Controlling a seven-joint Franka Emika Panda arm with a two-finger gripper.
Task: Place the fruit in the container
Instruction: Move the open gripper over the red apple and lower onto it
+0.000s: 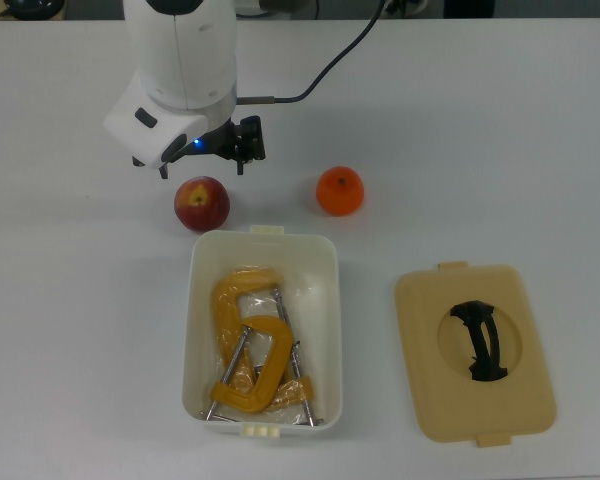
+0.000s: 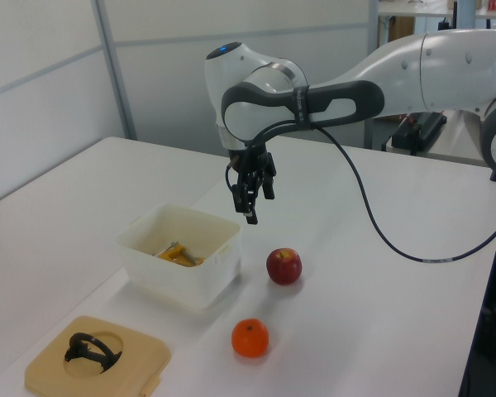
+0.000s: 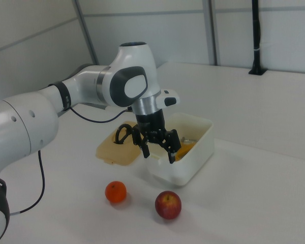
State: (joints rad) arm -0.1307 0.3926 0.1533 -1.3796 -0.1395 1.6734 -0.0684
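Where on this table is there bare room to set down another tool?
Bare table runs wide to the top view's left of the tub, and past the orange above the lid. Crowded: the tub holds clamps, and the apple sits close by its rim under the gripper.

No lettering, label, brand mark, number or sign can be read anywhere in the three views.
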